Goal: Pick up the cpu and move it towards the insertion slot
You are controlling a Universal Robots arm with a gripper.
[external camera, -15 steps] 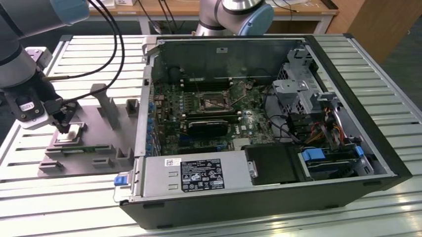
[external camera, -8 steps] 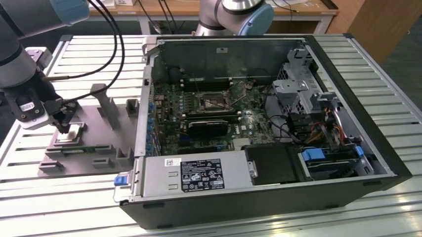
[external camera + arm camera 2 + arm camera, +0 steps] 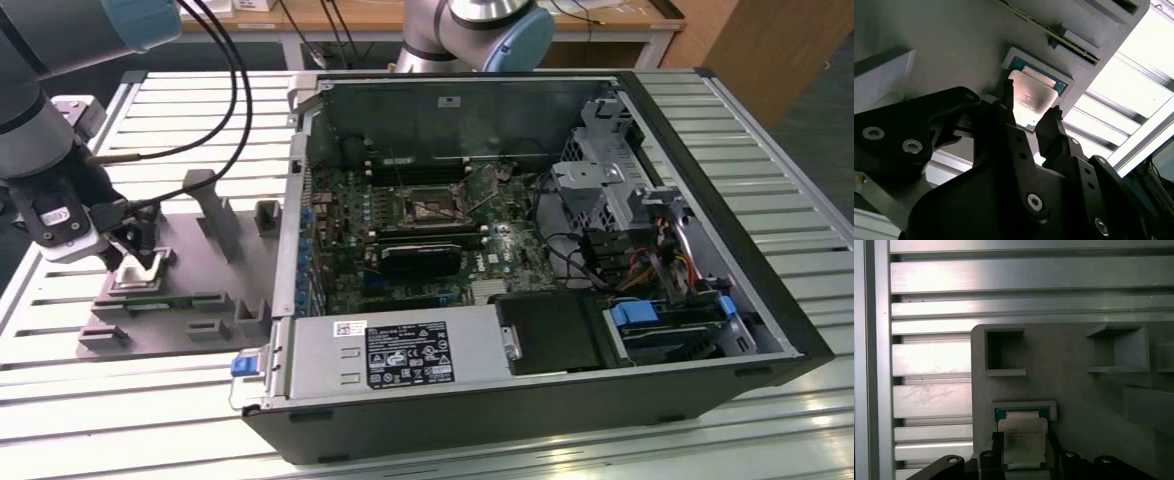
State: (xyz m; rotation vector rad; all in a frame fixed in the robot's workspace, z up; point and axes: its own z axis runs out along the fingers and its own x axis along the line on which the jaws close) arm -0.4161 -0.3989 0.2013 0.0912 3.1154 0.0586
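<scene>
Now opening, the gripper has its two dark jaws at opposite edges of the cpu in both wrist views. The cpu's silvery top faces up. It sits at its teal-rimmed pocket in the grey fixture plate, near the plate's edge on the exterior view's left. The plate lies on the slatted table by that same edge, beside the open computer case.

I judge this to be the release step: the chip is being let go in its pocket. The socket on the motherboard, inside the case, is well apart from it. The next move calls for a straight, level lift of the empty gripper, so that no jaw catches the pocket rim.

The chip is seated in the pocket, not raised. I cannot make out whether the socket stands open.
</scene>
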